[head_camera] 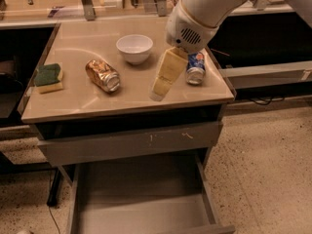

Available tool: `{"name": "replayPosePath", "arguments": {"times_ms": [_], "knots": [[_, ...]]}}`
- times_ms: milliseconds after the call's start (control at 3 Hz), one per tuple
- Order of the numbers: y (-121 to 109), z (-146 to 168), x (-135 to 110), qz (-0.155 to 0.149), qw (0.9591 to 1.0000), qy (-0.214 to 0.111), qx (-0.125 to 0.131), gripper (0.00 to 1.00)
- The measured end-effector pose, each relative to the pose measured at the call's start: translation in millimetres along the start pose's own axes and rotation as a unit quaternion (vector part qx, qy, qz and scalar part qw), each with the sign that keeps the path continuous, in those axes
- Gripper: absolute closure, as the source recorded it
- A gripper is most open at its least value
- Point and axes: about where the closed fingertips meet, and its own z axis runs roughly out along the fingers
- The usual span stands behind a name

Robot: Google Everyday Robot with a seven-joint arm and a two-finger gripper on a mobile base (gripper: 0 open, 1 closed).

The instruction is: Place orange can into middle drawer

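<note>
gripper: above tabletop, state cannot be told
orange can: left of gripper, on its side
middle drawer: open, below gripper

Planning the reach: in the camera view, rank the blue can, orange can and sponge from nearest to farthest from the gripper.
The gripper hangs over the table's front middle.
1. blue can, just beside it, picture-right.
2. orange can, lying picture-left.
3. sponge, at the far left edge.
</note>
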Motion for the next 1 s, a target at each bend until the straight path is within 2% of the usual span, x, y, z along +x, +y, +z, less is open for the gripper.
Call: {"name": "replayPosePath", "arguments": {"times_ms": [333, 667, 1000], "knots": [[15, 23, -36, -0.009, 0.9998, -0.015, -0.003, 0.0], [22, 40, -70, -0.019, 0.9996, -0.017, -0.009, 0.0], [23, 42, -73, -0.02, 0.9996, -0.017, -0.011, 0.0]]}}
